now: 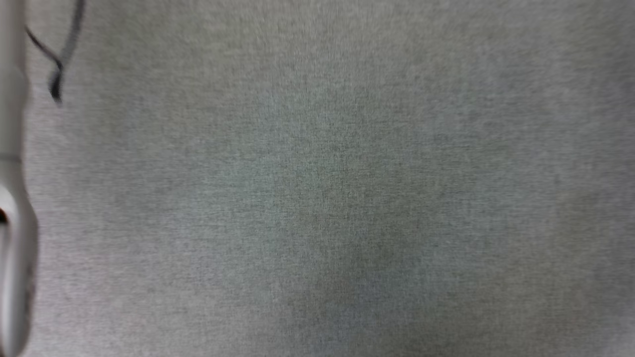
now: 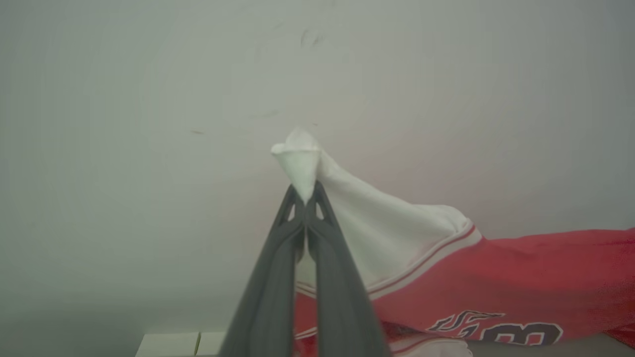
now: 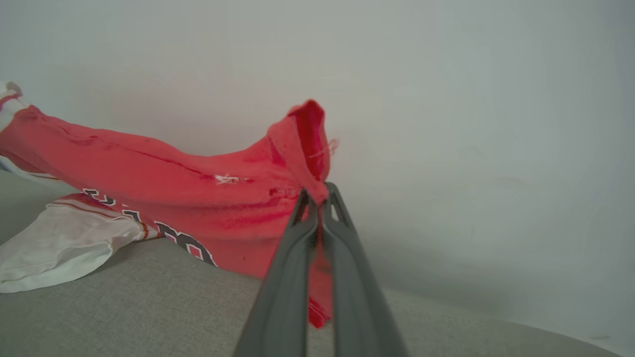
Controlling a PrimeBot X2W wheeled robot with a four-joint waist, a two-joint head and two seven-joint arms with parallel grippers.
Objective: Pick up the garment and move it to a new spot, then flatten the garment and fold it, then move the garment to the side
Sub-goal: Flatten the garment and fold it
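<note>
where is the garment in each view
head view: grey woven surface, pale forearm at left edge.
left wrist view: garment lower right, white sleeve pinched in the left gripper.
right wrist view: garment left and centre, red edge pinched in the right gripper.
shared landmark: the black-white lettering, in both wrist views.

Soft even light, blurred head view.

Between left gripper (image 2: 305,196) and right gripper (image 3: 320,196), the garment (image 3: 149,168) — sleeve (image 3: 54,248) on cushion (image 3: 149,317)
</note>
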